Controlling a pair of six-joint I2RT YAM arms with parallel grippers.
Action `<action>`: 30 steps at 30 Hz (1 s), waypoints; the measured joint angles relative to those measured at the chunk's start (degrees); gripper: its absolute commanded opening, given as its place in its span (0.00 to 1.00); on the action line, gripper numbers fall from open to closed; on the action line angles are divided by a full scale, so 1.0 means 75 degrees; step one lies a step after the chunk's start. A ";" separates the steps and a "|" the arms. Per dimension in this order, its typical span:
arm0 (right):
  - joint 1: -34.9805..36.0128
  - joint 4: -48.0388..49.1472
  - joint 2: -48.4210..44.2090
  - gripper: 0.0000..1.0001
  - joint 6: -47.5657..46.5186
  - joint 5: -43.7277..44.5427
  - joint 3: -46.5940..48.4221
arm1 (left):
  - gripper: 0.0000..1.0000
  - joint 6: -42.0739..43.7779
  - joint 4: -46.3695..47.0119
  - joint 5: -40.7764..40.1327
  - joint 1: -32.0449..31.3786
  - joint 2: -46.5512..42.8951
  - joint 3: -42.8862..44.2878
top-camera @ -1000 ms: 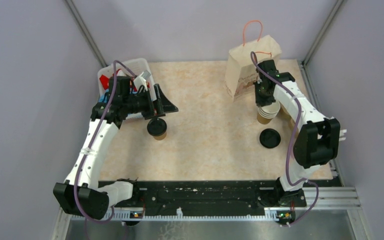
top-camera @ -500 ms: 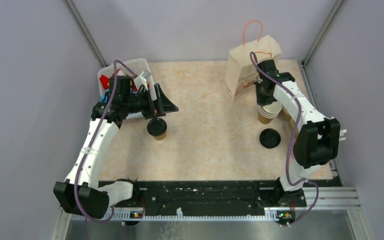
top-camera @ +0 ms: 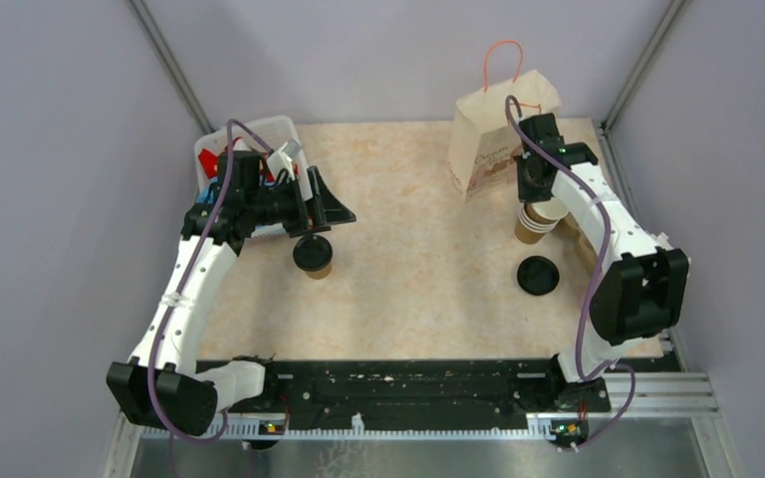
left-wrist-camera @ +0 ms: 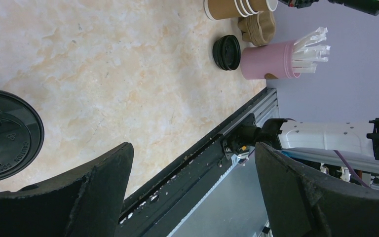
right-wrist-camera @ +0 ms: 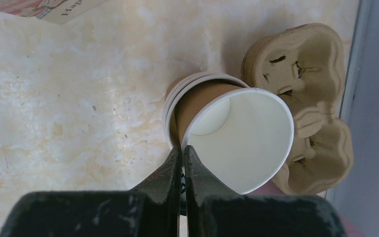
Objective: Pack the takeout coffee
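A brown paper cup with its black lid on stands left of centre; its lid shows at the left edge of the left wrist view. My left gripper hangs open and empty just behind and above it. My right gripper is shut on the white rim of an open brown cup, holding it tilted and partly drawn out of a stack of nested cups. A loose black lid lies on the table in front of the stack.
A paper bag with red handles stands at the back right, right behind my right gripper. Brown pulp cup trays and a pink cup of white sticks sit at the right edge. A clear bin sits back left.
My right gripper has moved up and slightly back with the open cup, drawing it further out of the stack. The left arm and the lidded cup have not moved.
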 measured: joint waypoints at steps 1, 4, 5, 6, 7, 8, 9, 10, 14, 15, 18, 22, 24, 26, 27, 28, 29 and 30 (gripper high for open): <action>0.0000 -0.0003 -0.0015 0.00 -0.0003 0.0061 0.0038 | 0.98 0.0000 0.0000 0.0000 -0.0003 0.0000 0.0006; 0.0070 -0.0149 -0.0015 0.00 -0.0006 0.0303 0.0274 | 0.98 0.0003 -0.0009 -0.0003 -0.0003 0.0000 0.0082; 0.0111 -0.0221 -0.0015 0.00 -0.0009 0.0443 0.0382 | 0.98 0.0003 -0.0012 -0.0006 -0.0003 0.0000 0.0134; 0.0187 -0.0300 -0.0015 0.00 -0.0015 0.0606 0.0527 | 0.98 0.0003 -0.0015 -0.0009 -0.0003 0.0000 0.0195; 0.0332 -0.0393 -0.0032 0.00 -0.0029 0.0831 0.0711 | 0.98 0.0006 -0.0026 -0.0017 -0.0003 0.0000 0.0265; 0.0487 -0.0455 -0.0058 0.00 -0.0050 0.1011 0.0845 | 0.98 0.0009 -0.0029 -0.0035 -0.0003 -0.0003 0.0329; 0.0720 -0.0513 -0.0111 0.00 -0.0073 0.1268 0.1008 | 0.98 0.0026 -0.0058 -0.0058 -0.0003 -0.0003 0.0408; 0.0933 -0.0539 -0.0169 0.00 -0.0096 0.1460 0.1116 | 0.98 0.0041 -0.0079 -0.0087 -0.0003 -0.0006 0.0478; 0.1990 -0.0749 -0.0627 0.00 -0.0169 0.2060 0.1352 | 0.98 0.0154 -0.0262 -0.0216 -0.0003 -0.0020 0.0708; 0.2162 -0.0784 -0.0717 0.00 -0.0163 0.2066 0.1352 | 0.98 0.0184 -0.0347 -0.0289 -0.0003 -0.0032 0.0787; 0.3031 -0.0656 -0.1137 0.00 -0.0023 0.1673 0.0979 | 0.98 0.0230 -0.0525 -0.0565 -0.0003 -0.0125 0.0973; 0.4747 -0.0434 -0.1204 0.00 0.0443 0.1040 0.0175 | 0.98 0.0233 -0.0845 -0.1035 0.0000 -0.0510 0.1137; 0.5610 -0.0294 -0.0807 0.00 0.0708 0.0863 0.0023 | 0.98 0.0230 -0.0956 -0.1268 -0.0003 -0.0790 0.1145; 0.6231 -0.0099 -0.0286 0.00 0.0962 0.0781 0.0006 | 0.98 0.0224 -0.1128 -0.1483 0.0000 -0.1090 0.1145; 0.6540 -0.0009 0.0009 0.00 0.1093 0.0755 0.0003 | 0.98 0.0224 -0.1209 -0.1568 0.0000 -0.1212 0.1145; 0.6706 0.0044 0.0201 0.00 0.1166 0.0737 -0.0009 | 0.98 0.0221 -0.1285 -0.1661 -0.0003 -0.1326 0.1145; 0.6921 0.0108 0.0455 0.00 0.1271 0.0726 -0.0015 | 0.98 0.0221 -0.1373 -0.1754 -0.0003 -0.1445 0.1145; 0.7090 0.0224 0.0650 0.00 0.1381 0.0697 -0.0076 | 0.98 0.0230 -0.1454 -0.1848 -0.0003 -0.1542 0.1145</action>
